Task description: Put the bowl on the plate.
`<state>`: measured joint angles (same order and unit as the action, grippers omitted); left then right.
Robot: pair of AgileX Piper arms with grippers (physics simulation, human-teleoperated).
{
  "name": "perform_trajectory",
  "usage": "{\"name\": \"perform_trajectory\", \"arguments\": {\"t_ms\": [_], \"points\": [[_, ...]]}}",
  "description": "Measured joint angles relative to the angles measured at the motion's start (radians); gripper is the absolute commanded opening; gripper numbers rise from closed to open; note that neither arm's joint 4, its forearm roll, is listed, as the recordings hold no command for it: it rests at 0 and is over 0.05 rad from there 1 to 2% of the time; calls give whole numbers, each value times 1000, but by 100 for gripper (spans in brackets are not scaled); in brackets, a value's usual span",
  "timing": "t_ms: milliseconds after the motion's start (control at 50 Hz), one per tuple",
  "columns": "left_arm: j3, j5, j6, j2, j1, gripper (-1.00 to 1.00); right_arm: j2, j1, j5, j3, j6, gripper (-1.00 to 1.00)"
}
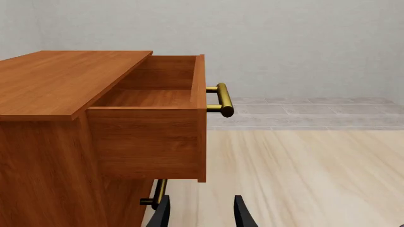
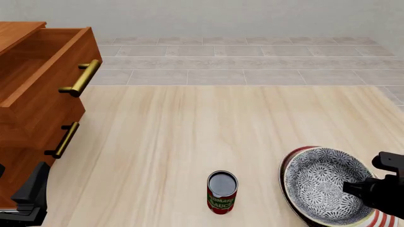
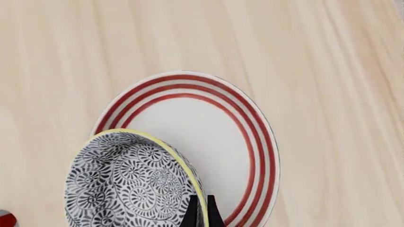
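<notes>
Right wrist view: our right gripper (image 3: 200,213) pinches the bowl (image 3: 129,182) by its rim above the plate (image 3: 208,142) near the table's front right corner; we should centre it, lower level, then let go; left gripper (image 1: 200,213) spread, idle.

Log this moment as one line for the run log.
right pincer: shut on bowl rim, held over plate | left pincer: open, idle by drawer | can: upright on table

Bright even simulator light, soft faint shadows, no glare, sharp focus throughout, no edge distortion
</notes>
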<state>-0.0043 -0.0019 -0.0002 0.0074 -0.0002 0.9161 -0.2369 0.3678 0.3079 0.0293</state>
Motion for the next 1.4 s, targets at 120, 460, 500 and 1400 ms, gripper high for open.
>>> {"name": "perform_trajectory", "arguments": {"t_ms": [120, 460, 500, 1400], "points": [[0, 0, 0, 0, 0, 100, 3, -4, -3, -1, -3, -100], [0, 0, 0, 0, 0, 100, 23, -20, -10, 11, -17, 100], [0, 0, 0, 0, 0, 100, 25, -21, -10, 13, -18, 100], [0, 0, 0, 0, 0, 100, -58, -80, 168, 225, -116, 100]]}}
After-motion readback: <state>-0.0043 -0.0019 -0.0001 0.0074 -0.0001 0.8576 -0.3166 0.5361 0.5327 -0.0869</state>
